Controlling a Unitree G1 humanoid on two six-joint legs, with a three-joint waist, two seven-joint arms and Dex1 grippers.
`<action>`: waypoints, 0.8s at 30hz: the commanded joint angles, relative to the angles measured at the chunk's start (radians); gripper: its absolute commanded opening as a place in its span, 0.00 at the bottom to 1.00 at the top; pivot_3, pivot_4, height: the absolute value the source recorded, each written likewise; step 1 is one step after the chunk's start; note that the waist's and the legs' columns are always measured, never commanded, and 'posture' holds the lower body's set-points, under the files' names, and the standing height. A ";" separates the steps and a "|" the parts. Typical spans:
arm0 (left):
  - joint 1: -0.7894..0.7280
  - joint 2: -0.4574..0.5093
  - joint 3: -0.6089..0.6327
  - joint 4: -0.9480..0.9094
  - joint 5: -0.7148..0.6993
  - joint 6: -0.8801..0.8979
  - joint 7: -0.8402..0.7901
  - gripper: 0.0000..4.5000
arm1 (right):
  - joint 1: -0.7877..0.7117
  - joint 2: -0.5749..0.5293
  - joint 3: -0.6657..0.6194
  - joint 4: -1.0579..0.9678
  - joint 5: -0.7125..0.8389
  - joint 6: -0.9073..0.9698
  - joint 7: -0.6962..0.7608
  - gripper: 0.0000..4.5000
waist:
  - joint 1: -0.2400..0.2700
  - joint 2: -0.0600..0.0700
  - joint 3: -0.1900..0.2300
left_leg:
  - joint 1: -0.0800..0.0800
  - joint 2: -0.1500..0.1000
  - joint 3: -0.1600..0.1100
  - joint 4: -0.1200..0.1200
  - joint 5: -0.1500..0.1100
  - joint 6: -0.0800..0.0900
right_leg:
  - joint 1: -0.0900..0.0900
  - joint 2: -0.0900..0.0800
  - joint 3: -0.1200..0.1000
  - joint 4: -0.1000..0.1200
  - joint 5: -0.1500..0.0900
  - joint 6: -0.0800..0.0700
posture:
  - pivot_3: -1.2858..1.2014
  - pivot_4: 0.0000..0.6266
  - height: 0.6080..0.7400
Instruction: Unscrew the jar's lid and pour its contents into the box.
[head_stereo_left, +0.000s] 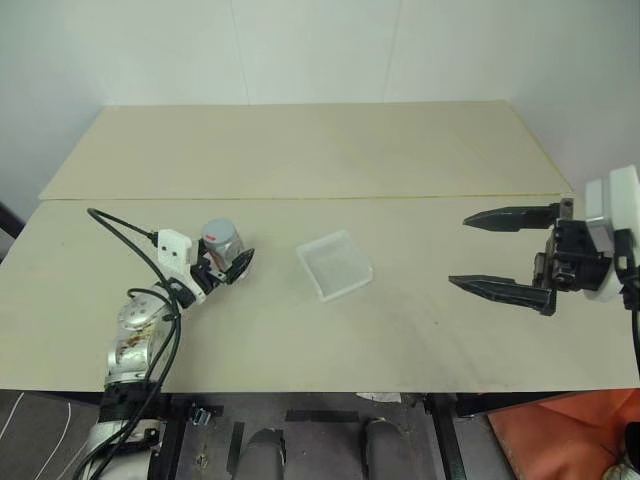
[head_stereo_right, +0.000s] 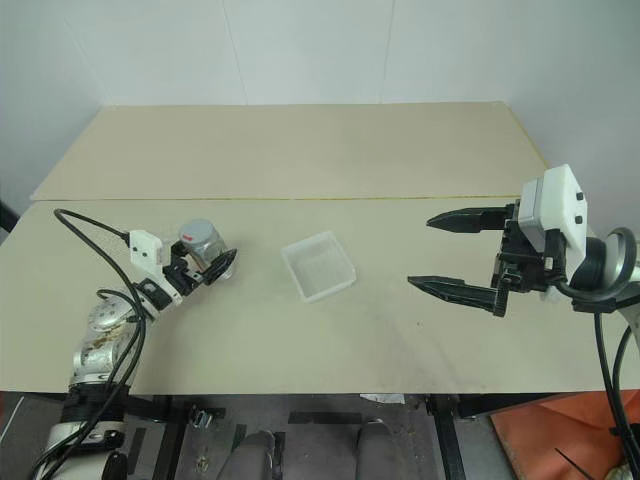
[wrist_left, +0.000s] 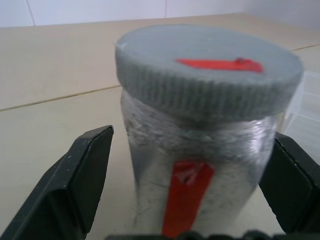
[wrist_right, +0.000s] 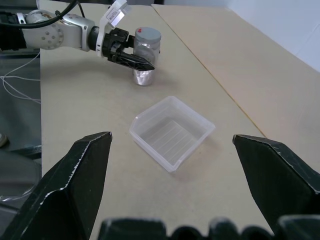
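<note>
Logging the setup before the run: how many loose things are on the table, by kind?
Jar: 1
Lid, screwed on the jar: 1
Box: 1
Total: 3, all on the table.

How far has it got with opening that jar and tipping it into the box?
Barely begun. The lid is on the jar, and the box is empty. The open left gripper straddles the jar, apparently about to grasp it; the right gripper hangs open past the box. Gripping, unscrewing and pouring remain.
</note>
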 joint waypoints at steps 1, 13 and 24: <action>-0.033 -0.009 -0.007 0.010 0.015 -0.054 -0.002 1.00 | -0.012 -0.019 -0.036 -0.021 0.018 -0.003 -0.003 1.00 | 0.000 0.000 0.000 | 0.000 0.000 0.000 0.000 0.000 0.000 | 0.000 0.000 0.000 0.000 0.000 0.000 | 0.52 0.24 1.00; -0.026 -0.022 -0.016 0.021 0.026 -0.097 -0.010 0.44 | -0.001 -0.018 -0.045 -0.038 0.022 -0.005 -0.009 1.00 | 0.000 0.000 0.000 | 0.000 0.000 0.000 0.000 0.000 0.000 | 0.001 0.000 0.000 0.000 0.000 0.000 | 0.52 0.24 1.00; -0.135 0.168 -0.079 -0.189 -0.090 0.212 -0.242 0.44 | -0.147 0.091 0.126 -0.060 0.031 0.009 -0.135 1.00 | -0.006 0.000 0.000 | 0.001 0.000 -0.001 0.000 0.000 0.000 | 0.001 0.000 0.000 0.000 0.000 0.000 | 0.52 0.24 1.00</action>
